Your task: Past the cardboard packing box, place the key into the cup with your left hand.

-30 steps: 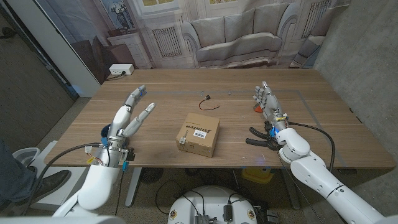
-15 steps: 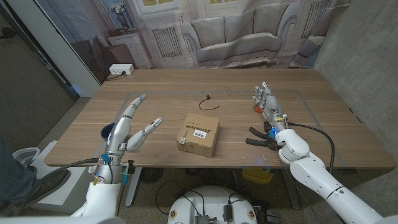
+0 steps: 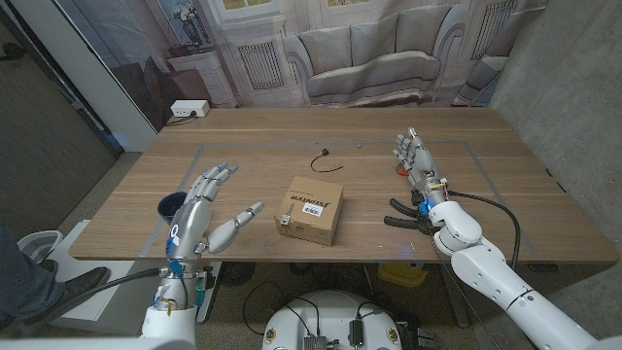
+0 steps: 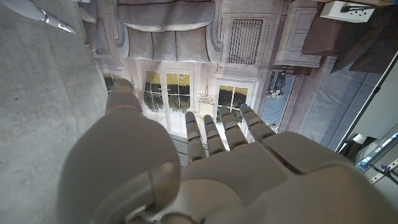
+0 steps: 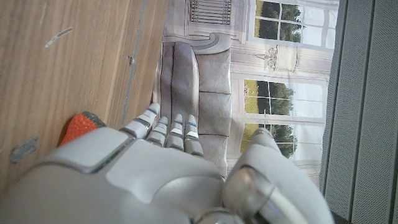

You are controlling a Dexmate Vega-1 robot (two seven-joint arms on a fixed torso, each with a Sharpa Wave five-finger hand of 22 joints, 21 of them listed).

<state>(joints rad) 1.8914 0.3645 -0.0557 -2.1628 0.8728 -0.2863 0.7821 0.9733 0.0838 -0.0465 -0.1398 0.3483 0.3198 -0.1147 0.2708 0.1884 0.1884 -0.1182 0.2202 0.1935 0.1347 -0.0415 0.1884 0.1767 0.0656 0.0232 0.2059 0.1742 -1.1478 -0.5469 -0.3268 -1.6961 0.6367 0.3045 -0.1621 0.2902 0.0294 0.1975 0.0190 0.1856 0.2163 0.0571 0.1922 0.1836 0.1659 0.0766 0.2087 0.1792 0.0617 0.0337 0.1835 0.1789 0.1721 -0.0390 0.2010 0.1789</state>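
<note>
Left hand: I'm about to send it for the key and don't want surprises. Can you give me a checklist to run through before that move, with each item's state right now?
1. Left hand free: ok. Its fingers are spread and it holds nothing.
2. Small silver key on the brown cardboard packing box: ok. It has nothing on it.
3. Box out of the way: ok. It sits under the key, so the reach probably doesn't need to go over or around it.
4. Dark blue cup: cannot tell if it is empty, as the left hand partly covers it.
5. Right hand out of the way: ok. It is at the table's right side by a small orange thing.
</note>
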